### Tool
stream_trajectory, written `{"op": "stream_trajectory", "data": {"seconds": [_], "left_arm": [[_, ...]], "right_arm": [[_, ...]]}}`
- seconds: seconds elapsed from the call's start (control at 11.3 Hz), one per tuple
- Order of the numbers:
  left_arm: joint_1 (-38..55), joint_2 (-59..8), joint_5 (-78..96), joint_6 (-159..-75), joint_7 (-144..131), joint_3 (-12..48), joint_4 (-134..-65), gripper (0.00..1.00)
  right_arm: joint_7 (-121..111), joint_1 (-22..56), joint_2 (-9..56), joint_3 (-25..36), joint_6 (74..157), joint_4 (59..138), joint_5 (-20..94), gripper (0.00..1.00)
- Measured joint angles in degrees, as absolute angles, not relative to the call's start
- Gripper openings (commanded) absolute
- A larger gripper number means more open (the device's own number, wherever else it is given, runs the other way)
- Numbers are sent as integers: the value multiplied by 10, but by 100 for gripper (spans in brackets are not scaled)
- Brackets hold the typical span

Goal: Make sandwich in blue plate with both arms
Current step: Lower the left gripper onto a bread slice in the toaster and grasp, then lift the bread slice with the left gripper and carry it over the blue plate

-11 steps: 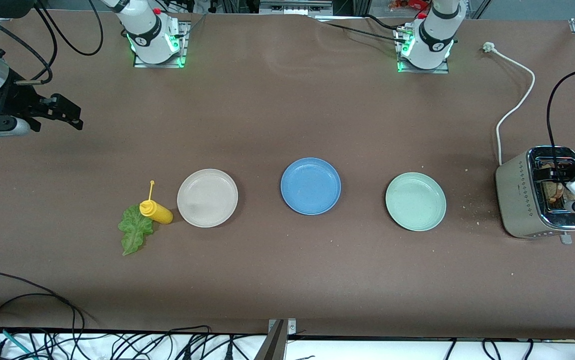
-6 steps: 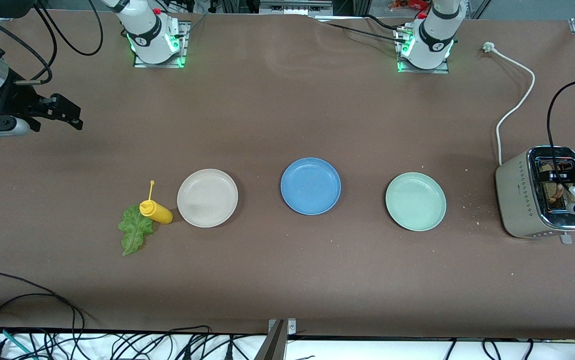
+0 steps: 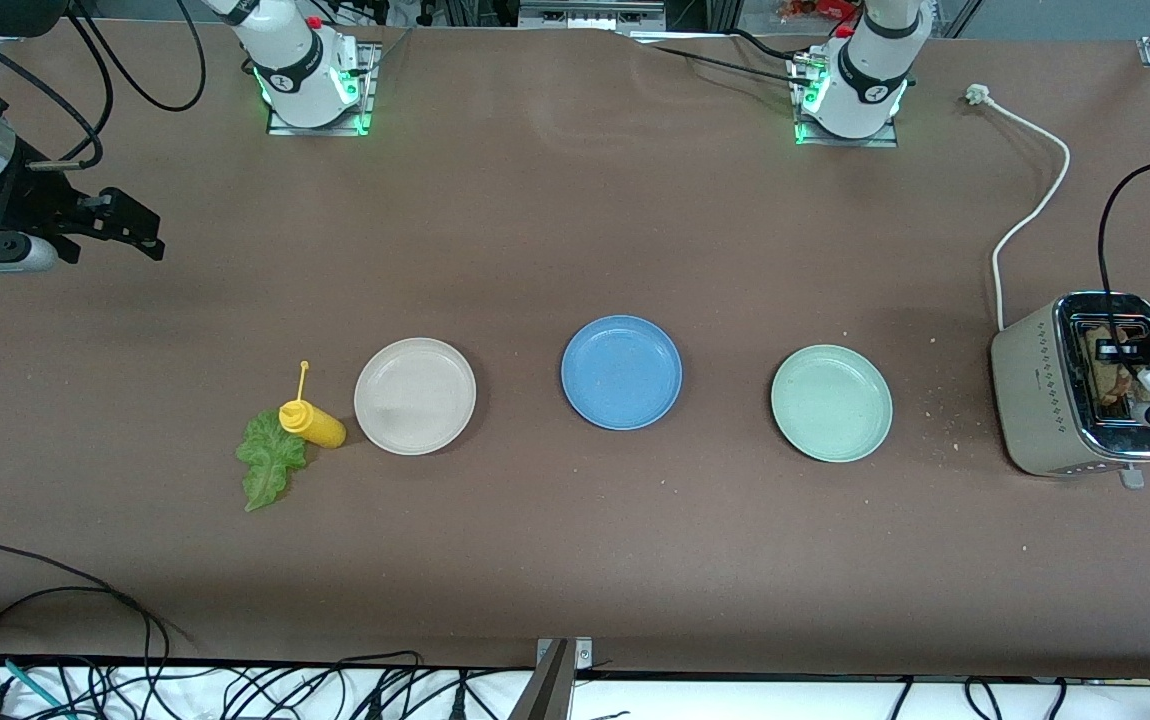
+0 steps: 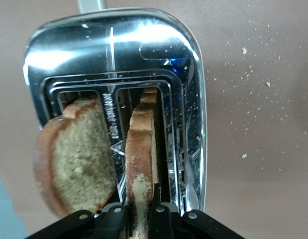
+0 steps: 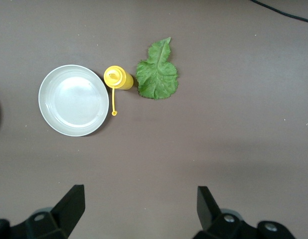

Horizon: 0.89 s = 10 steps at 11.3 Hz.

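Note:
The blue plate point(image 3: 621, 372) lies bare at mid-table between two other plates. At the left arm's end stands a silver toaster point(image 3: 1035, 400) with two brown bread slices in its slots. My left gripper point(image 4: 140, 211) is over the toaster, shut on the crust edge of one upright slice point(image 4: 140, 149); the other slice point(image 4: 79, 154) leans in the neighbouring slot. In the front view that gripper point(image 3: 1130, 375) sits over the slots. A green lettuce leaf point(image 3: 270, 460) lies at the right arm's end. My right gripper point(image 5: 141, 204) hangs open and holds nothing, waiting over bare table.
A beige plate point(image 3: 415, 396) and a yellow squeeze bottle point(image 3: 311, 422) lie beside the lettuce point(image 5: 157, 73). A pale green plate point(image 3: 831, 402) sits between the blue plate and the toaster. A white power cord point(image 3: 1035, 200) runs from the toaster toward the bases. Crumbs lie round the toaster.
My left gripper has closed from open onto the bread slice in the toaster, and its wrist shifted slightly over the slots. The right arm has not moved.

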<state>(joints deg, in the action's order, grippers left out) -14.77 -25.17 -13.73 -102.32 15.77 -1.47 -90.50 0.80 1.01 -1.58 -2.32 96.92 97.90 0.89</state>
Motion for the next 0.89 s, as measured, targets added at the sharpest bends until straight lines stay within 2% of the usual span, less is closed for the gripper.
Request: {"op": "stream_trajectory", "data": {"seconds": [0.27, 0.44, 0.71, 0.89], "left_arm": [[-150, -220, -140, -963, 173, -12, -880, 0], [-149, -185, -140, -891, 176, 4, -853, 0], [-147, -161, -127, -776, 176, 78, -799, 0], [-143, -162, -62, -742, 168, 119, -792, 0]], "right_arm": [[8, 8, -12, -18, 965, 979, 9, 100], [8, 8, -10, -18, 963, 979, 5, 100], [8, 0, -3, -7, 959, 978, 5, 100], [8, -1, 0, -6, 958, 973, 5, 100]]}}
